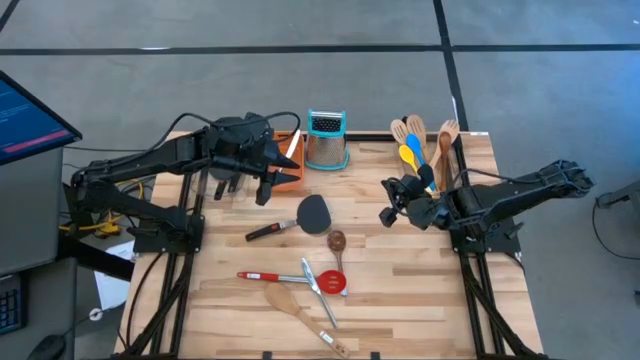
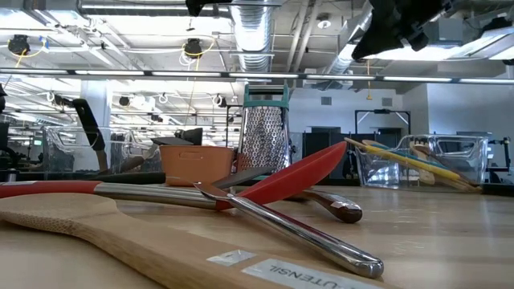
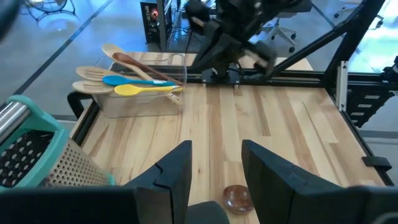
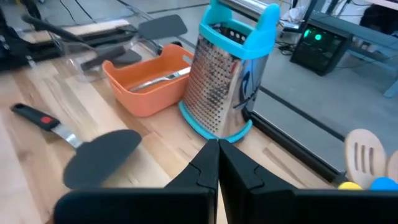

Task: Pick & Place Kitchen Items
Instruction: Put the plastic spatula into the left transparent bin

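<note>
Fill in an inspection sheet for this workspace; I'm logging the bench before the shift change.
Surface: wooden table, utensils scattered mid-table.
Job's things: black turner, red spoon, wooden spatula loose; yellow and blue spoons in a clear bin.
Clutter: box grater upright beside orange tray.
Grippers: left end effector open, empty, near the tray; right end effector shut, empty, right of the turner.
Cables: yellow cable by left arm base.
Surroundings: monitor at left; no person seen.

What you can't make out

In your low view both grippers are cut off at the top edge, the label on the wooden spatula is cropped, and in your high view the orange tray sits half hidden under the left arm.
</note>
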### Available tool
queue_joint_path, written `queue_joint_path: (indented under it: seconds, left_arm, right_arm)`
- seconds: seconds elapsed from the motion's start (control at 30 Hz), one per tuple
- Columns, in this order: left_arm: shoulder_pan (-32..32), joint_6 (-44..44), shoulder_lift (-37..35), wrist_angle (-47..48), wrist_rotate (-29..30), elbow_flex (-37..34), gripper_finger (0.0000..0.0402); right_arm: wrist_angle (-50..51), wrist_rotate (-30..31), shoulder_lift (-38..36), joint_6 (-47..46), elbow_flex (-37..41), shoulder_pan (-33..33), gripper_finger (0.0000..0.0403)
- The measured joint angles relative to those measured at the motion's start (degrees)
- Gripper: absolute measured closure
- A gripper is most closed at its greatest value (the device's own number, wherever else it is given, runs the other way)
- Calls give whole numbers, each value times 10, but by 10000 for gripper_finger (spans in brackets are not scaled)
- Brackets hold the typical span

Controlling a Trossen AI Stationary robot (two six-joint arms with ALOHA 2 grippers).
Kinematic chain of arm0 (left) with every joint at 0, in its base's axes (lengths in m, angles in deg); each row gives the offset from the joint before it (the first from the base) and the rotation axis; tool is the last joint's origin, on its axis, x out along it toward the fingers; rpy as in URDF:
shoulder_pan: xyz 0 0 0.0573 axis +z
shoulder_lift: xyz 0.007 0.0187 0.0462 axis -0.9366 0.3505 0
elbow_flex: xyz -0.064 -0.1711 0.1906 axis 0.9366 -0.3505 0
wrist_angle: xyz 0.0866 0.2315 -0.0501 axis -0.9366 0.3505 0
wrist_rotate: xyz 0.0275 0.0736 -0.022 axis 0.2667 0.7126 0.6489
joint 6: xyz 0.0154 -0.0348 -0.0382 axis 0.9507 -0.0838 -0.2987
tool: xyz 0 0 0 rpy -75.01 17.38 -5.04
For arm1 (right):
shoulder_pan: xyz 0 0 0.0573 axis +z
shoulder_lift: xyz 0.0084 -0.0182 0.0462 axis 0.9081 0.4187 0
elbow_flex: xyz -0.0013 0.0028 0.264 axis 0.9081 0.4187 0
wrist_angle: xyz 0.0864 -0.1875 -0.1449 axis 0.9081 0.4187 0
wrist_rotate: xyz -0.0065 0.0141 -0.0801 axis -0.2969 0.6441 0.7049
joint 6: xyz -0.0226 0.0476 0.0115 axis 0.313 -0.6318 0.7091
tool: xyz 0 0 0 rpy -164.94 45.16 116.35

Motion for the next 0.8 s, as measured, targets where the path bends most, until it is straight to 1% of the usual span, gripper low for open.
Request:
queue_joint_path:
  seconds: [0.13,0.2,0.37,0.5,0.6,0.63,0.73,0.8]
  left_arm:
    - [-17,0,0,-1,1,-5,277]
    - [-31,0,0,-2,12,-13,287]
    - [-64,-5,0,1,56,-64,335]
    - [-82,-55,0,3,68,-94,383]
    - [-92,-95,0,31,78,-96,398]
    - [-98,-104,0,45,93,-96,399]
    - [-119,-130,4,75,167,-96,400]
    - [-134,-146,4,83,197,-96,400]
  right_arm:
    - [19,0,0,0,0,-7,401]
    - [21,0,0,0,0,-7,401]
    - [21,0,0,0,0,-7,401]
    - [21,0,0,0,0,-7,401]
    - [21,0,0,0,0,-7,401]
    - [21,0,0,0,0,-7,401]
    - [21,0,0,0,0,-7,401]
    - [21,0,0,0,0,-8,401]
